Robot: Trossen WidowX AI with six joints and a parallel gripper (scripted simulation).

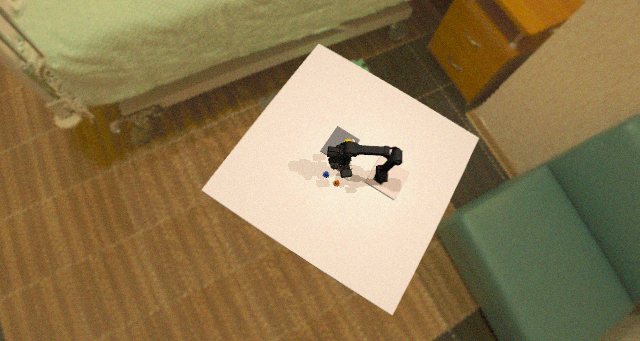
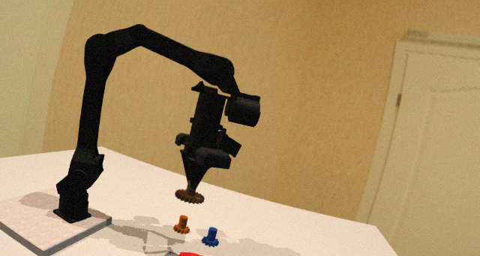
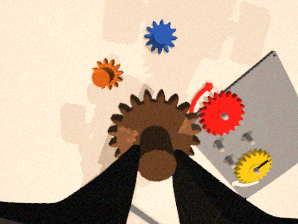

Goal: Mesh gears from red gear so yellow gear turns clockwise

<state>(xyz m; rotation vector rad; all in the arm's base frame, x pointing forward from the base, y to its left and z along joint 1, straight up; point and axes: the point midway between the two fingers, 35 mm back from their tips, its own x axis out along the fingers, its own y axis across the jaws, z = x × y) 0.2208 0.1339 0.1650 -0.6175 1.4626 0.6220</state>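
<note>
My gripper (image 2: pixel 190 188) (image 3: pixel 156 153) is shut on the brown gear's post. The large brown gear (image 2: pixel 189 197) (image 3: pixel 150 112) hangs in the air above the table, teeth end down. The orange gear (image 1: pixel 336 183) (image 2: pixel 183 226) (image 3: pixel 101 78) and the blue gear (image 1: pixel 326 174) (image 2: pixel 211 236) (image 3: pixel 161 35) stand on the table, posts up. The grey board (image 1: pixel 334 138) (image 3: pixel 275 105) carries the red gear (image 3: pixel 217 111) and the yellow gear (image 1: pixel 348 141) (image 3: pixel 246 167) with a black stripe. Three empty pegs show between them: one peg (image 3: pixel 219 145), another peg (image 3: pixel 248 138) and a third peg (image 3: pixel 229 160).
The red arrow (image 3: pixel 197 95) curves beside the red gear, and the white arrow (image 3: pixel 245 184) beside the yellow gear. The arm's base stands on a pale slab (image 1: pixel 398 187) (image 2: pixel 37 233). The arm covers part of the board in the top view.
</note>
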